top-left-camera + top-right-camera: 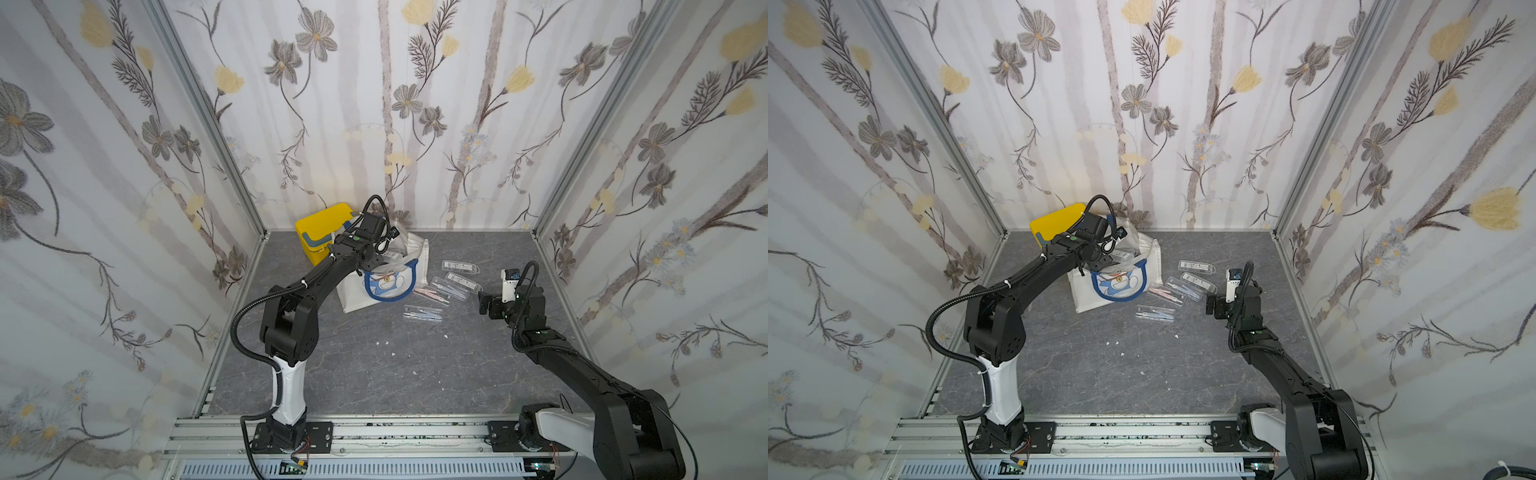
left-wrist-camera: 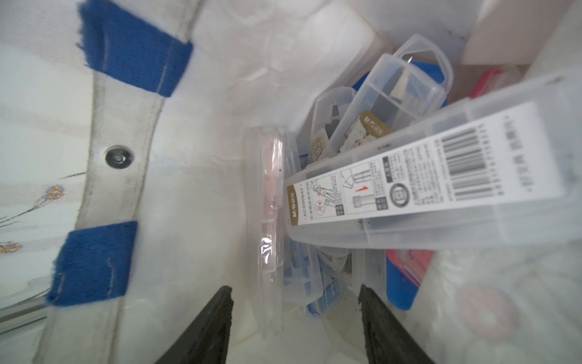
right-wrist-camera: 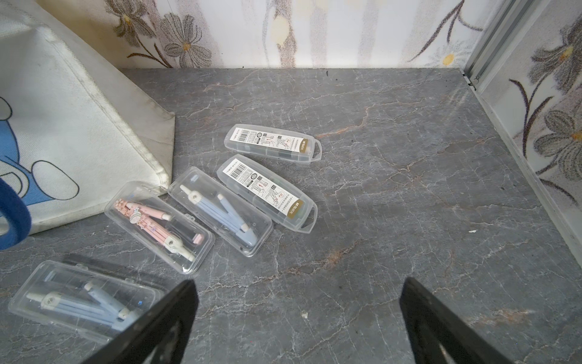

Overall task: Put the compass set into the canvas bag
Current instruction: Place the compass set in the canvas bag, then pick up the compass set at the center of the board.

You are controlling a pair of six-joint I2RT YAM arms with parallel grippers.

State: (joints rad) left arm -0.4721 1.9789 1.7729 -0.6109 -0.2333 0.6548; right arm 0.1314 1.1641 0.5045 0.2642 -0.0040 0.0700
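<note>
Compass set label (image 2: 422, 171): ACS908A1 (printed sideways).

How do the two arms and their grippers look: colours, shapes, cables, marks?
Both arms, the left arm and the right arm, are black with one white segment near the base. A black ribbed cable loops along each. Each carries a small green dot. The left gripper and right gripper have black, wedge-shaped fingers.

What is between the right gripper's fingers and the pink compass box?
Nothing that shows. The right gripper holds its fingers open over the table, and the pink compass box lies uncovered ahead, beside the bag.
</note>
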